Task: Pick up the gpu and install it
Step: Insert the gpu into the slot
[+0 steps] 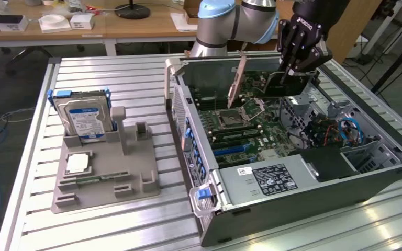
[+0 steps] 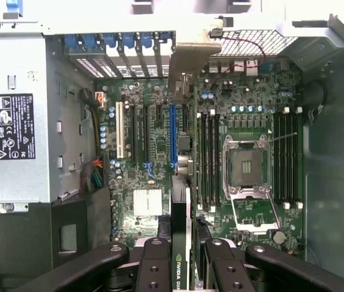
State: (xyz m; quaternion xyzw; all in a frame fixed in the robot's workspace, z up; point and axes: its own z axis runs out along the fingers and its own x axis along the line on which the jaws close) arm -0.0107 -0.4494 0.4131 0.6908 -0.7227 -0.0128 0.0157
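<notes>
We see the end effector [image 1: 293,67] hanging above the open computer case [image 1: 305,201], its fingers [image 2: 154,267] clamped on both faces of the gpu [image 1: 290,87]. The gpu is held on edge above the case, over the motherboard [image 2: 147,140], with its silver end bracket [image 1: 240,78] toward the case's rear panel. Looking along the card's edge, it runs beside the blue slot [image 2: 173,137]. It does not touch the board. Outside the case, a hard drive [image 1: 84,117] stands in a grey holder [image 1: 110,178] on the counter [image 1: 117,230].
</notes>
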